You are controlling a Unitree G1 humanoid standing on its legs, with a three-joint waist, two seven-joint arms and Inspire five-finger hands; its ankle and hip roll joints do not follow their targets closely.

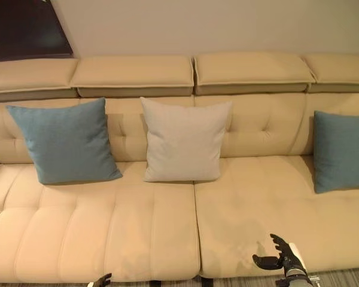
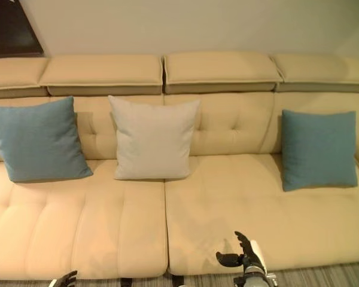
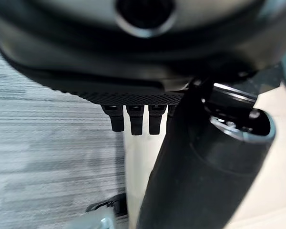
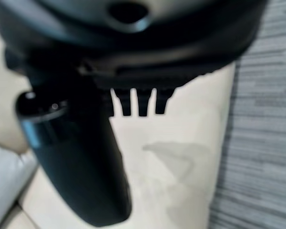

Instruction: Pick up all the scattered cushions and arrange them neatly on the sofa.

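Left to right, a blue cushion, a grey cushion and a second blue cushion stand upright against the sofa back, facing out, each square. The left hand hangs with straight fingers, the right hand spread, both empty; a careless sweep could topple one.

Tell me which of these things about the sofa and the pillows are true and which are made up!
1. Three cushions lean on the sofa back. True.
2. The grey cushion lies flat on the floor. False: it stands upright on the seat.
3. The right robot hand holds a cushion. False: it is open and holds nothing.
4. Two cushions are blue. True.
5. The left robot hand is held up near the sofa's front edge. True.
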